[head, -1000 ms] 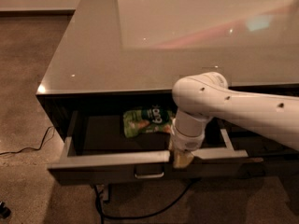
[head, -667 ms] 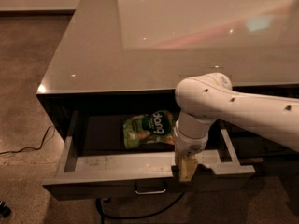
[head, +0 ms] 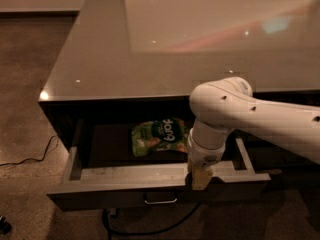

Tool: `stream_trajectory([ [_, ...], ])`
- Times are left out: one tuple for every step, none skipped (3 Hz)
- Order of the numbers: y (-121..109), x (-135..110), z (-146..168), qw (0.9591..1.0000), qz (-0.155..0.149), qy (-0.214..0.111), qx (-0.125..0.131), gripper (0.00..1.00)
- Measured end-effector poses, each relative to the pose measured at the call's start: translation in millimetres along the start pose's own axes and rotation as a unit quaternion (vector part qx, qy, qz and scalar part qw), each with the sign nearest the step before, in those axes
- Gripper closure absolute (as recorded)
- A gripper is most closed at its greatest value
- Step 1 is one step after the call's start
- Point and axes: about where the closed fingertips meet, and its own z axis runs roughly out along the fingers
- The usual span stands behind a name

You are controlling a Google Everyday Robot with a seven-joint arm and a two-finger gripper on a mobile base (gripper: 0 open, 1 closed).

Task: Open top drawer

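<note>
In the camera view I see the top drawer [head: 131, 175] standing open below the front edge of the table [head: 100, 59], with a green bag [head: 159, 136] inside. My hand [head: 200, 178] is at the drawer's front wall. I cannot tell if it is open or closed.

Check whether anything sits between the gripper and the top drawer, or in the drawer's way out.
Nothing visible. The gripper is at the front wall of the top drawer, right of the handle. A cable lies on the floor beneath.

At lower centre, the drawer's [head: 125, 175] left side seems free; a bag [head: 159, 136] fills its middle, and the gripper [head: 200, 178] blocks its front rim.
</note>
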Motion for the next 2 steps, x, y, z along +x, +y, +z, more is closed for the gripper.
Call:
stream_trajectory([
  [2.3, -0.1, -11.5, 0.9998, 0.006, -0.002, 0.02, 0.39],
  [3.9, -0.3, -15.3, 0.9998, 0.006, -0.002, 0.02, 0.16],
])
